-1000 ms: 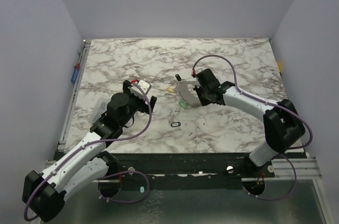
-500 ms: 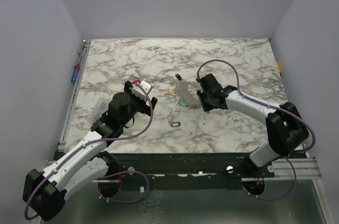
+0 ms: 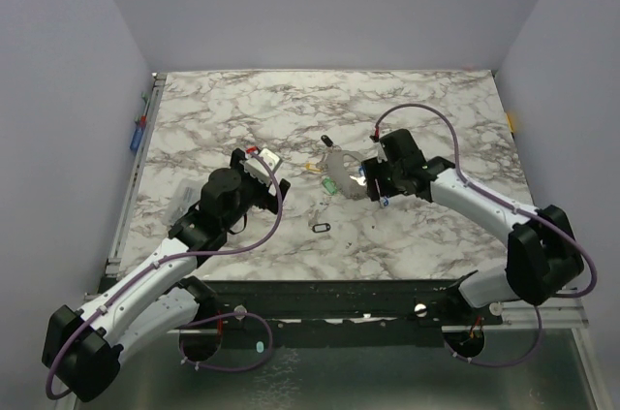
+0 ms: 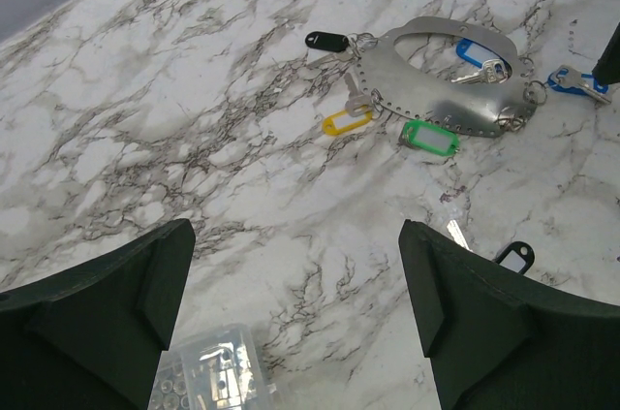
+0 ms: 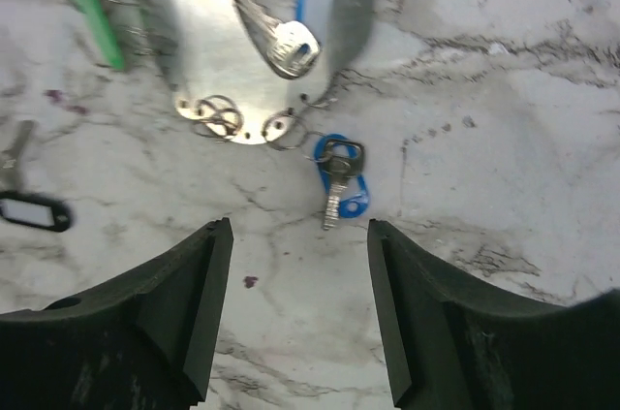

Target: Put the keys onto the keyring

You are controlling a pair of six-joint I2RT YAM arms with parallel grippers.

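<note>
Release had just come — right hand [image 5: 295, 233] stood open beside the keyring [image 5: 199, 32]; blue key [image 5: 339, 179] lay at its rim, seemingly attached; left hand [image 4: 295, 240] gaped.

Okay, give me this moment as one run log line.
right gripper open, near blue-tagged key at keyring edge | left gripper open, empty, hovering | black oval tag lying apart from keyring

1. The keyring [image 3: 339, 175] is laid on the table [image 3: 242, 110] near its middle, between the left gripper [image 4: 295, 236] and the right gripper [image 5: 298, 236].
2. One key [image 5: 291, 42] is enclosed within the loop.
3. Three more keys [image 4: 429, 136] are ranged along its outer edge.
4. A fifth key [image 5: 337, 182] is set just beside the keyring's end, before the right gripper.
5. A small tag [image 3: 322, 228] is placed nearer the arm bases, apart from the keyring.
</note>
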